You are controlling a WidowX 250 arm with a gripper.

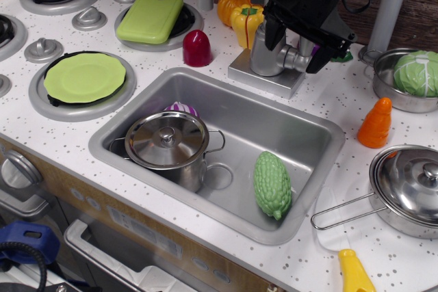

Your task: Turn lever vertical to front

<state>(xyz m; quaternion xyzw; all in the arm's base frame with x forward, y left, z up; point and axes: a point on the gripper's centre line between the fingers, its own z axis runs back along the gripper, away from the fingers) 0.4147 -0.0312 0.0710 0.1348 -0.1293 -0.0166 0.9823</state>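
Two lidded pots [169, 147] [408, 188], one lever [299, 53], four stove knobs [89, 18], one sink [311, 145].

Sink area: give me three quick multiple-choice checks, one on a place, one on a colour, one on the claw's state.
1. Where is the lidded steel pot?
A. on a burner
B. in the sink
C. right of the carrot

2. What colour is the plate on the front burner?
A. light green
B. red
C. blue

3. How is the claw?
A. shut on the carrot
B. down in the basin
C. open, straddling the tap by the lever

Answers:
1 B, it stands on the basin floor.
2 A, a green disc lies on the coil.
3 C, its black fingers hang apart on both sides of the tap.
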